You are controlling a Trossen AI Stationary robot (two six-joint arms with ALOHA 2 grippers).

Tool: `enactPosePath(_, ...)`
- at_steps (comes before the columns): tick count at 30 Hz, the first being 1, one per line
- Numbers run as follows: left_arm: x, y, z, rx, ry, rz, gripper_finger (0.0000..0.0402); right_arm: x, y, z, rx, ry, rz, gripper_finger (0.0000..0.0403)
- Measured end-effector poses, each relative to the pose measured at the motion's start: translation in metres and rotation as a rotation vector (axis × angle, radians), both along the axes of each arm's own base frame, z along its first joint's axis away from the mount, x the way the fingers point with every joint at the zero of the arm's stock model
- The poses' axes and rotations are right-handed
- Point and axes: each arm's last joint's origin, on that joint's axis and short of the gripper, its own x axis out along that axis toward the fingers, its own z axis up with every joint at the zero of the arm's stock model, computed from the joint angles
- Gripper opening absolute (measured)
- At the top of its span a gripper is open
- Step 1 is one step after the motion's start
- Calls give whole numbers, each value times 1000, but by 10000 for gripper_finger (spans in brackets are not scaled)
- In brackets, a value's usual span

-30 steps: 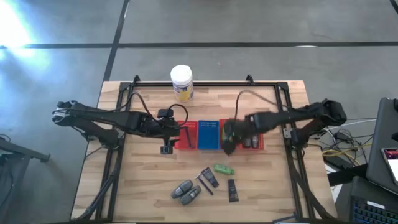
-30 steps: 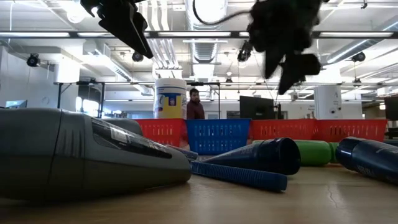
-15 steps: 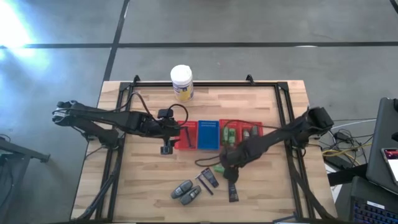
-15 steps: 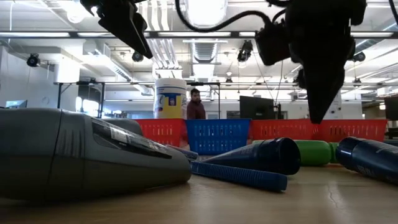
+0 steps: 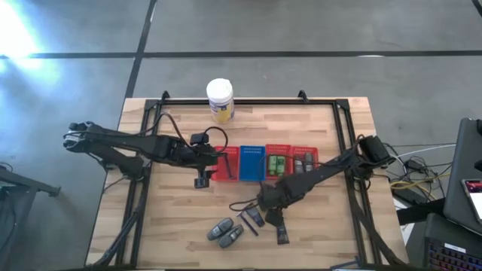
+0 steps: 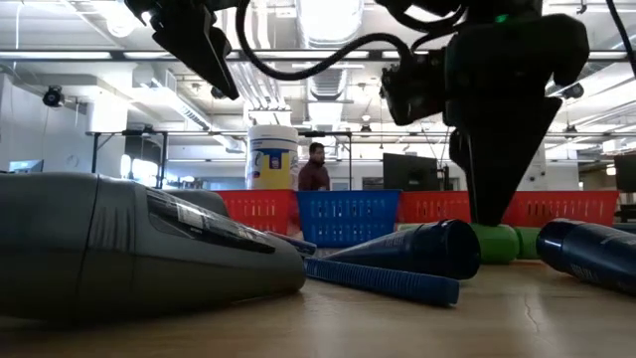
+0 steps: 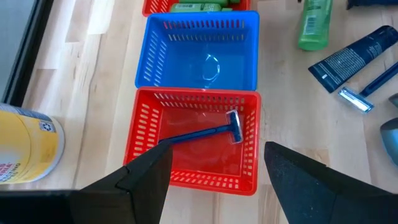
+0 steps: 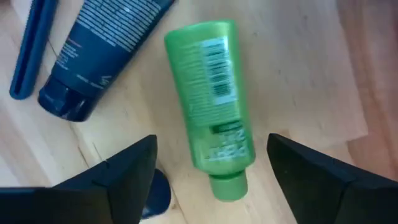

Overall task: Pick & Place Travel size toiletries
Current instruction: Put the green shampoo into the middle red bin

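A bright green little bottle (image 8: 211, 102) lies on its side on the wood, cap end toward my wrist camera. My right gripper (image 8: 211, 146) is open and hangs low over it, one finger on each side, not touching; the low view shows the gripper (image 6: 492, 214) pointing down at the bottle (image 6: 507, 242). My left gripper (image 7: 214, 165) is open and waits above a red basket (image 7: 149, 127) that holds a blue razor (image 7: 208, 130). Two grey oval bottles (image 5: 226, 232), dark tubes (image 5: 254, 216) (image 5: 282, 230) and a thin stick (image 5: 247, 224) lie near the table's near edge.
A row of mesh baskets crosses the table's middle: red (image 5: 224, 162), blue (image 5: 252, 163), red with green bottles (image 5: 277, 162), red with dark items (image 5: 304, 160). A white jar with a yellow label (image 5: 220, 99) stands at the far edge. A person (image 6: 313, 169) stands in the room beyond.
My right gripper has swung from above the red baskets toward the table's near edge and come down over the green bottle, fingers now on either side of it. The left arm has kept still.
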Motion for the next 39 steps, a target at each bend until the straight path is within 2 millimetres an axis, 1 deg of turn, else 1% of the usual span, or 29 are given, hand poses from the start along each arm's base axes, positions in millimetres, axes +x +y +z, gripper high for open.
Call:
enactPosePath(5, 0, 0, 0, 3, 2, -3, 259, 1, 0, -5, -23, -3, -1, 321)
enactPosePath(9, 0, 0, 0, 9, 4, -10, 259, 5, 1, -22, -39, 26, 3, 328)
enactPosePath(12, 0, 0, 0, 12, 6, -14, 259, 7, 2, -27, -50, 41, 30, 322)
enactPosePath(14, 0, 0, 0, 13, 8, -14, 259, 9, 3, -27, -54, 50, 47, 307)
enactPosePath(17, -1, 0, -1, 14, 15, -14, 259, 13, 3, -17, -47, 11, 64, 270)
enactPosePath(18, -1, 0, -1, 14, 15, -14, 259, 16, 2, -11, -42, -26, 60, 254)
enactPosePath(19, -1, 0, -1, 14, 16, -15, 259, 15, 0, -4, -40, -39, 49, 237)
enactPosePath(22, -1, 0, -1, 15, 18, -15, 259, 9, -12, 19, -29, -67, -18, 181)
enactPosePath(25, -1, 0, -2, 16, 19, -16, 259, -1, -28, 35, -50, -49, -114, 125)
enactPosePath(26, -1, 0, -2, 16, 20, -16, 259, -4, -33, 47, -58, -85, -153, 109)
enactPosePath(28, -1, 0, -2, 18, 21, -18, 259, -12, -46, 68, -71, -139, -229, 81)
enactPosePath(30, -1, 0, -3, 19, 26, -19, 259, -18, -57, 81, -55, -182, -284, 63)
enactPosePath(32, -1, 0, -4, 19, 26, -19, 259, -21, -64, 83, -37, -188, -291, 58)
enactPosePath(34, -2, 0, -5, 20, 32, -18, 259, -21, -64, 80, -19, -173, -264, 64)
enactPosePath(37, -2, 0, -5, 20, 31, -18, 259, -15, -54, 69, 66, -129, -217, 99)
enactPosePath(39, -2, 0, -5, 21, 31, -17, 259, -9, -43, 52, 97, -84, -182, 133)
